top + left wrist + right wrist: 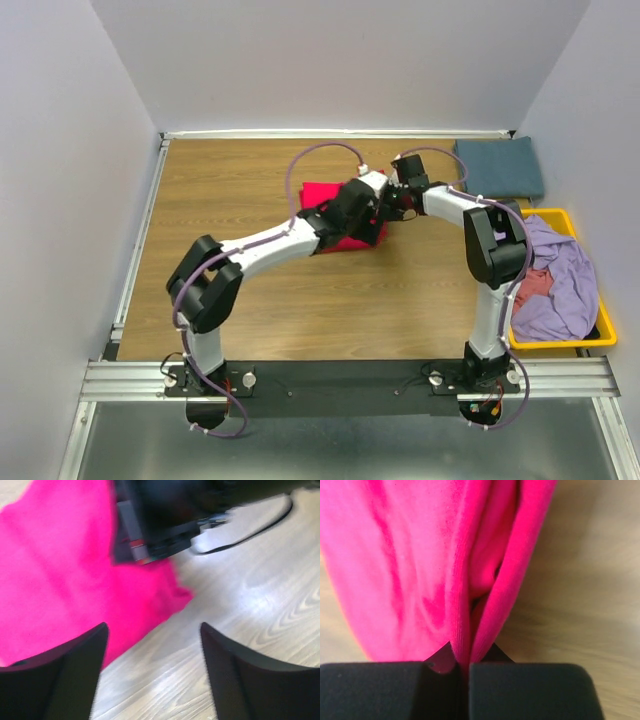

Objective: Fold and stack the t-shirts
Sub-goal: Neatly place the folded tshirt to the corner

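As both arms bend inward, right end effector [465, 666] pinches crimson-pink cloth t-shirt [410, 555]; left end effector [153, 627] gapes over it.

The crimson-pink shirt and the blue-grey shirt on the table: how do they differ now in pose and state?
The blue-grey shirt lies folded flat, a neat rectangle; the crimson-pink shirt is bunched, with loose folds. The blue-grey shirt sits in the far right corner, untouched; the crimson-pink shirt is mid-table, and the right gripper, jaws shut, pinches a fold of it. Both are on the wooden table, outside the yellow bin.
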Controlling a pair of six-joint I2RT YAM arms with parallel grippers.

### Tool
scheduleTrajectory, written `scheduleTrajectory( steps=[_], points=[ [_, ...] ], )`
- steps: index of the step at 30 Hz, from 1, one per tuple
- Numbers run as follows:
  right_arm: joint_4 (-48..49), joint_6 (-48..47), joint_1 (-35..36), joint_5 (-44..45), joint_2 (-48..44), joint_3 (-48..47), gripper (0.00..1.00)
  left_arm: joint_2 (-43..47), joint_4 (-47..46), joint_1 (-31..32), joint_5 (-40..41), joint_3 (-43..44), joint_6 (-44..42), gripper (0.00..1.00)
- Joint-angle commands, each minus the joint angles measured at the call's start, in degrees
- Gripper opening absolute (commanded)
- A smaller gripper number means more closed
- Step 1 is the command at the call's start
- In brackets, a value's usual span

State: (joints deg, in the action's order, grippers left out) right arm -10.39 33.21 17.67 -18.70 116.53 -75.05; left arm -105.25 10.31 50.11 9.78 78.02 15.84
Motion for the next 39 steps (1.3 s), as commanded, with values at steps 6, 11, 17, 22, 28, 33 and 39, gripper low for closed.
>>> scheduleTrajectory(
  steps=[6, 11, 17, 22, 28, 33, 39],
  points=[
    [-13.1, -36.3, -0.7, 33.7, 4.9, -13.3, 0.01, 14.2, 7.7, -13.1, -1.3, -4.1, 3.3, 0.91],
    [-13.0, -46.6, -2.1, 46.4, 8.4, -18.9, 0.01, 22.6, 10.7, -20.9, -0.6, -10.2, 3.8, 0.98],
    [-12.9, -54.0, -5.6, 51.3, 12.1, -27.1, 0.01, 31.2, 12.8, -31.0, 0.2, -19.6, 4.3, 0.98],
    [-11.1, -59.7, -7.9, 53.0, 12.8, -31.0, 0.01, 36.1, 11.9, -36.3, -0.3, -26.3, 6.4, 0.98],
    [-9.6, -65.6, -8.7, 55.3, 12.9, -35.1, 0.01, 35.2, 11.3, -36.7, -2.1, -28.3, 7.9, 0.98],
    [-9.3, -68.8, -10.0, 57.0, 13.5, -38.4, 0.01, 34.1, 10.7, -36.8, -3.3, -27.4, 7.9, 0.98],
    [-9.3, -71.9, -11.3, 57.9, 13.6, -41.2, 0.01, 32.7, 10.6, -36.8, -3.8, -27.0, 7.9, 0.98]
  ],
)
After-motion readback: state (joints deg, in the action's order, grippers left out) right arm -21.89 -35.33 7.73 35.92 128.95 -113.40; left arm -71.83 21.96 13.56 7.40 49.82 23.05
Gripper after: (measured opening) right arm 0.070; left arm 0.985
